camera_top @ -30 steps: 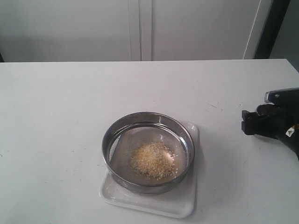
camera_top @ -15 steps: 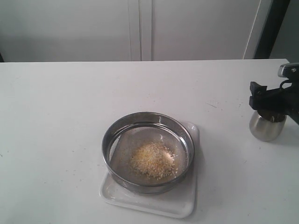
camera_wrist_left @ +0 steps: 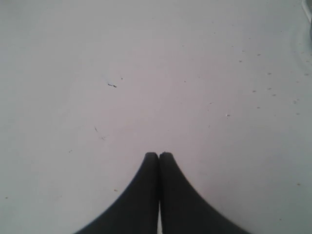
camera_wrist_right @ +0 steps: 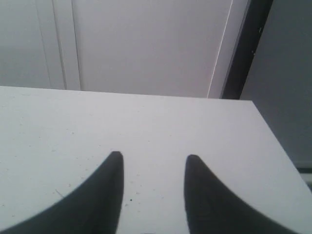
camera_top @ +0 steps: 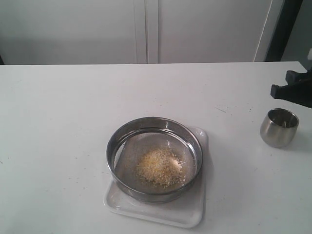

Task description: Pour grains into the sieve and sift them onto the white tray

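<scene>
The grains (camera_top: 160,168) are seen heaped in the sieve (camera_top: 113,156), so pouring is judged done and sifting is the step to be taken up. The right gripper (camera_wrist_right: 153,161) is held with its jaws parted by a clear gap and nothing between them. A small steel cup (camera_top: 279,127) stands upright on the tabletop (camera_top: 63,122) just below those jaws, apart from them. The left gripper (camera_wrist_left: 159,155) is shown with its jaws pressed together and empty; only bare, speckled tabletop is seen ahead of them.

The sieve rests on the white tray (camera_top: 161,214), well apart from the right jaws, on their side toward the left arm. To sift well, the sieve's upright wall should be taken between open jaws, not the mesh. The ring should be kept level and raised only a little. Short side-to-side strokes are advised, since the tray is scarcely wider than the sieve and anything shaken past its rim would be lost onto the tabletop.

The grains are seen as a loose golden-yellow mound with paler flecks, piled on the mesh a little off centre, toward the side nearer the right jaws. The surrounding mesh is left grey and bare. Whether any grain has passed through cannot be told.
</scene>
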`<action>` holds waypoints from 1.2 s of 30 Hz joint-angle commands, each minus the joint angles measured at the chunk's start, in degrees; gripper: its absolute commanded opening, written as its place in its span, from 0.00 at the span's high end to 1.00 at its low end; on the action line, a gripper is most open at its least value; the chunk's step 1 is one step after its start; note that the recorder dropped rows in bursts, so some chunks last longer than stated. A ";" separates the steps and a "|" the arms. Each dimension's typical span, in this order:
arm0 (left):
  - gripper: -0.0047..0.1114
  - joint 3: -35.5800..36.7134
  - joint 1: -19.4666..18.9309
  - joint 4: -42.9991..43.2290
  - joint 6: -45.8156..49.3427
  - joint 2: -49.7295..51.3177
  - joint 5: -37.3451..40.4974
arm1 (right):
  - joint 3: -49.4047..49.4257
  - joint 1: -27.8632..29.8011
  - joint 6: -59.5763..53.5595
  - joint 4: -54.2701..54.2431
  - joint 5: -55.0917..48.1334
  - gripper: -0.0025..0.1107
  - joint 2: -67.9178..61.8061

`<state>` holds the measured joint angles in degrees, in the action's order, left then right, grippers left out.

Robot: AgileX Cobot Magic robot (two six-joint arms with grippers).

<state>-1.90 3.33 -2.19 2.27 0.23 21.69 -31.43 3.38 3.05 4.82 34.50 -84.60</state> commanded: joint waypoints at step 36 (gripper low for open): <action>0.96 0.26 0.09 -0.55 -0.29 -0.23 -0.26 | -0.15 -2.33 -0.75 -7.89 -73.65 0.98 41.63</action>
<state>-1.90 3.33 -2.19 2.27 0.23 21.69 -31.43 1.12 3.43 -2.68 -35.54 -44.50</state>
